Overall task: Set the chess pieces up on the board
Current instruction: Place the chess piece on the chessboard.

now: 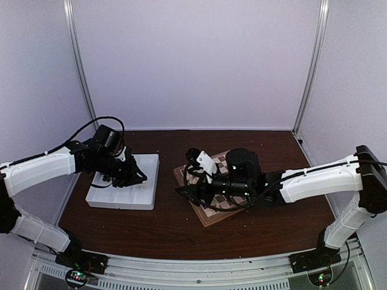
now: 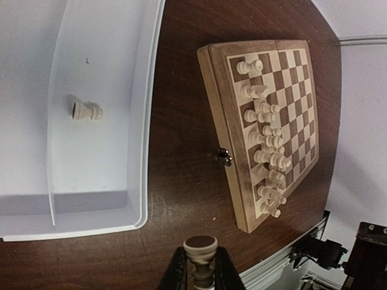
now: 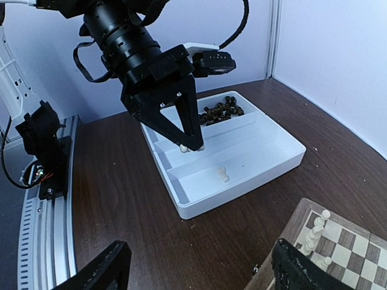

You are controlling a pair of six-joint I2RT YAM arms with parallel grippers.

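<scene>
My left gripper (image 2: 201,252) is shut on a cream-white chess piece (image 2: 201,244), held above the tabletop. From the right wrist view, the left gripper (image 3: 192,144) hangs over the white tray with that piece (image 3: 184,148) at its tips. The board (image 2: 221,109) lies right of the tray, with several cream pieces (image 2: 266,136) in two rows along its tray-side edge. My right gripper (image 3: 199,257) is open and holds nothing, high over the left edge of the board. In the top view, the right gripper (image 1: 185,192) sits at the board's (image 1: 211,215) left edge.
The white compartmented tray (image 1: 148,199) stands left of the board. One cream piece (image 2: 87,111) lies on its side in a compartment, and several dark pieces (image 3: 221,110) are heaped in the far compartment. The right arm covers much of the board in the top view.
</scene>
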